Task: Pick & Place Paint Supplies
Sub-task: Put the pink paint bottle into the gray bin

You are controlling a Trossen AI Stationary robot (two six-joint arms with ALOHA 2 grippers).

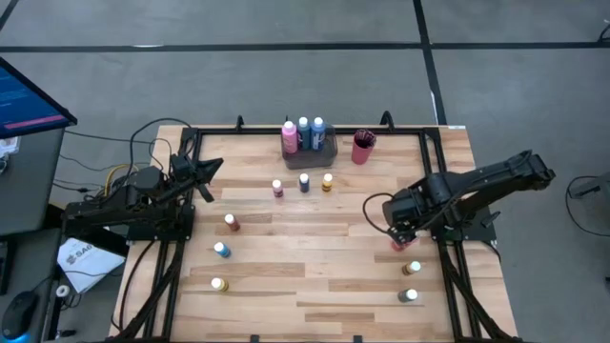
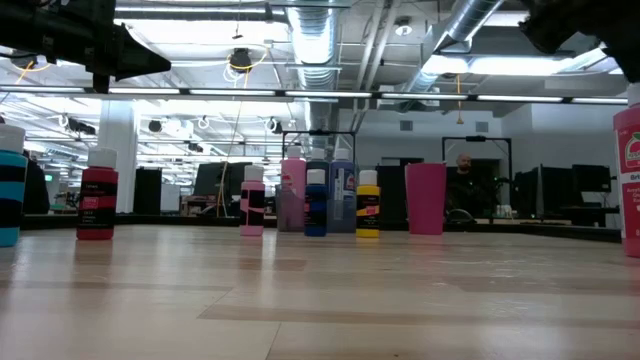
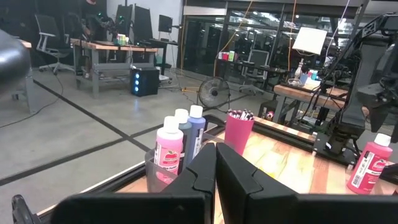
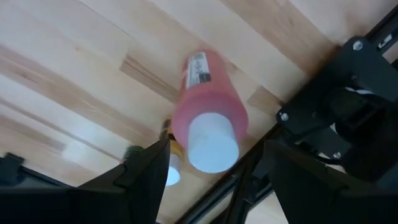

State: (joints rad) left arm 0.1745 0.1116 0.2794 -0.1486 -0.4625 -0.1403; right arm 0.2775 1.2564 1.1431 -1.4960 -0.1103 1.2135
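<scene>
A pink paint bottle stands upright near the right edge of the surface, directly under the right claw, whose fingers are spread wide to either side of its pale cap without touching it, apparently lined up for a grasp from above. The left claw waits closed above the far left side, facing the grey tray that already holds three bottles.

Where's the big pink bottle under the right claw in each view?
High view: pink bottle at the right edge, mostly hidden under the open right claw.
Low view: far right edge.
Left wrist view: far right, standing.
Right wrist view: centre, cap up.
Shared landmark: red cup.
</scene>
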